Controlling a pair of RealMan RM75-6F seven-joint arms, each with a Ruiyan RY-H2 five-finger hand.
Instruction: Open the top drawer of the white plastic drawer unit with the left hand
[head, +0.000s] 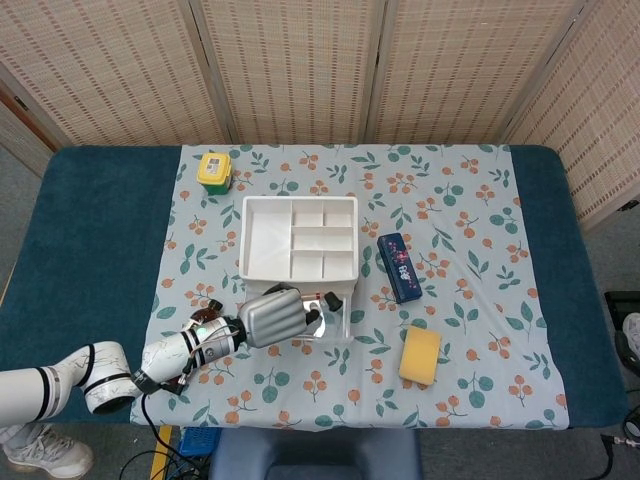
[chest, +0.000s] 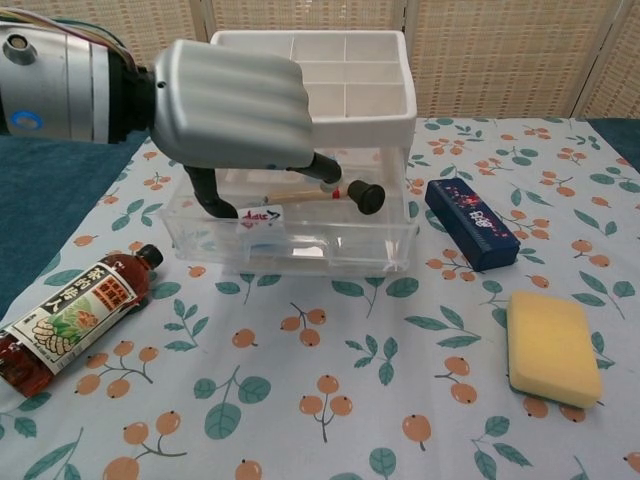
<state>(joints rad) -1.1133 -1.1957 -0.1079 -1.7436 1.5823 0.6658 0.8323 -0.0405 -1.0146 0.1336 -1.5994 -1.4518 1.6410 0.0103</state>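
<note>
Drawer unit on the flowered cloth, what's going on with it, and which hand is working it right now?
The robot's left hand is at the white plastic drawer unit, its fingers curled down over the clear top drawer. That drawer already stands pulled out toward the robot, with small items visible inside. The right hand is not in view. A bottle lies on its side to the left of the unit, a dark blue case and a yellow sponge to its right.
</note>
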